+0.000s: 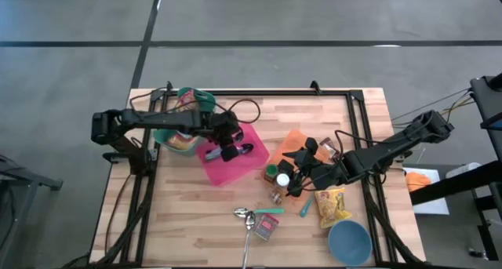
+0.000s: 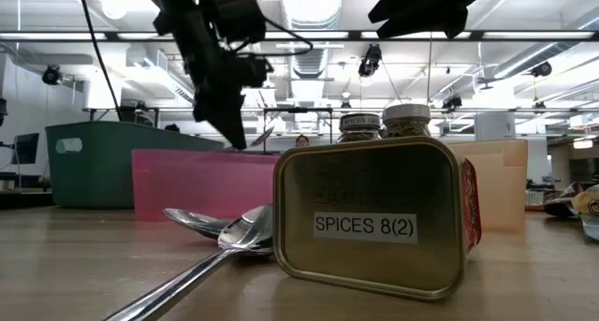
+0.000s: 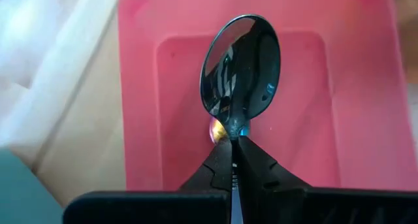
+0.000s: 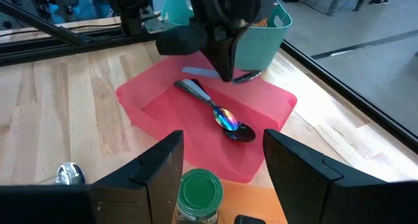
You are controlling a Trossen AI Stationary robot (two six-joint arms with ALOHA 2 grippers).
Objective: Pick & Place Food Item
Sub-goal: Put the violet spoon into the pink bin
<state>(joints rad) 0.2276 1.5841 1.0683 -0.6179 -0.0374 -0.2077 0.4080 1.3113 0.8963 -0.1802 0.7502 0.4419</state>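
Note:
My left gripper point(image 1: 238, 150) hangs over the pink tray point(image 1: 223, 169), shut on a dark shiny spoon point(image 3: 241, 67). A second spoon point(image 4: 219, 113) with a rainbow sheen lies flat in that tray. My right gripper point(image 4: 222, 165) stands open near the table's middle, one finger on either side of a green-lidded jar point(image 4: 199, 191) and apart from it. The jar stands in the orange tray point(image 1: 294, 143). A yellow snack bag point(image 1: 332, 206) lies flat on the table near the front right. My left gripper pinches the spoon's neck point(image 3: 230, 127), just behind its bowl, between its two fingertips. The fingers slant down from the table's left and cross the spoon. The bowl point(image 4: 247, 76) sticks out past the fingertips, clear above the pink tray. The handle shows beyond the fingers.
A teal bin point(image 1: 188, 104) stands at the far left behind the pink tray. Near the front edge lie two spoons point(image 1: 246, 216), a spice tin point(image 2: 374, 213) and a teal utensil point(image 1: 304, 206). A blue bowl point(image 1: 349, 241) sits at the front right.

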